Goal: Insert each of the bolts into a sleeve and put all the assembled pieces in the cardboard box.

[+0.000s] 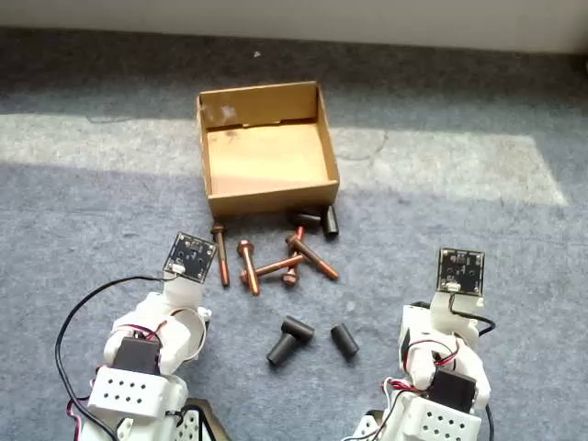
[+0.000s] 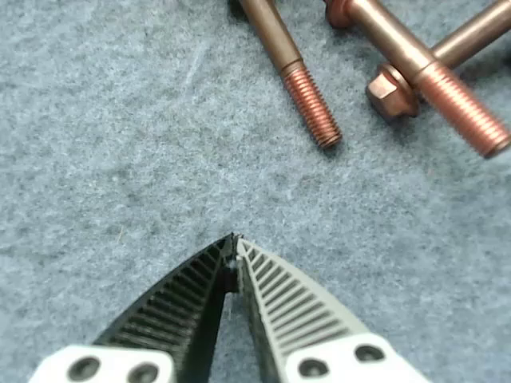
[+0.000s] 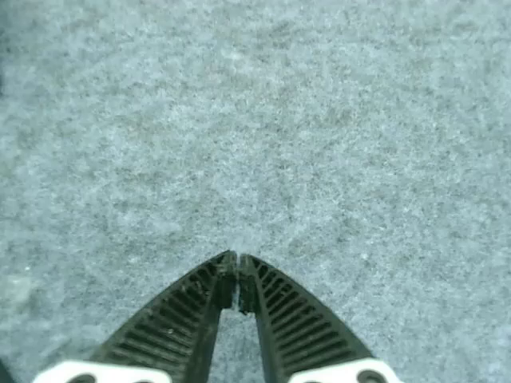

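Both arms sit nearest, high view: left arm (image 1: 152, 354), right arm (image 1: 441, 367), likely idle before pairing; bolts (image 1: 276, 265) loose on carpet (image 1: 92, 230) beside empty cardboard box (image 1: 271, 197), sleeves (image 1: 289, 340) apart | left wrist view: left gripper (image 2: 233, 257) pinched closed, holding nothing, bolts just ahead | right wrist view: right gripper (image 3: 237, 275) closed, holding nothing, over carpet

- A grey-blue carpet (image 1: 478, 266) spreads out near and far, left and right.
- A wide strip of sunlight (image 1: 101, 138) runs across the far half of it.
- A pale wall (image 1: 367, 18) stands at the far edge.
- A tiny white speck (image 1: 256, 54) lies far back on the carpet.
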Tool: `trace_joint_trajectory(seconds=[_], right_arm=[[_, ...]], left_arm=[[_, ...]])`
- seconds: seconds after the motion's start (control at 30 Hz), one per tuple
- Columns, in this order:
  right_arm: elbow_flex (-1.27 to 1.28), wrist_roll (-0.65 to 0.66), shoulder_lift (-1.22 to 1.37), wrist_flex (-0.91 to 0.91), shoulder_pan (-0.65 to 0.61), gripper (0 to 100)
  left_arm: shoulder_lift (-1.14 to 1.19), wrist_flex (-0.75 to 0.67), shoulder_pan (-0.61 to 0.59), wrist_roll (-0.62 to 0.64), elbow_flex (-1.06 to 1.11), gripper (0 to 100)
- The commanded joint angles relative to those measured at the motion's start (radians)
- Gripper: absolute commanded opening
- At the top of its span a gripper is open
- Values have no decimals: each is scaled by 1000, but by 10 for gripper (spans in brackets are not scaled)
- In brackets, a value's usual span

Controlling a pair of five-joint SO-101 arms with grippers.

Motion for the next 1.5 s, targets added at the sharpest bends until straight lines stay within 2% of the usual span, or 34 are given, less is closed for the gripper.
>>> trace_joint_trajectory(seconds=[0.0,0.27,0.53,0.77,1.0,1.13,1.2,1.47], right_arm=[[127,-6,-13,4,10,5],[127,-9,-13,4,10,5],[127,-8,-13,4,-105,5],[128,-6,-13,47,-104,5],[127,15,-15,-94,-104,7],[124,213,-15,-148,-104,7],[90,232,-13,-165,-104,7],[-309,201,36,24,-151,37]], left_arm=[[-8,-11,12,-3,-4,7],[-8,-11,12,-3,-4,7],[-8,-11,56,-5,-4,7],[-8,-11,59,-6,-27,10],[-8,-9,-143,-9,-111,10],[-8,-5,-240,-192,-122,11],[-8,-5,-294,-285,-122,11],[-8,-5,-323,-311,-119,11]])
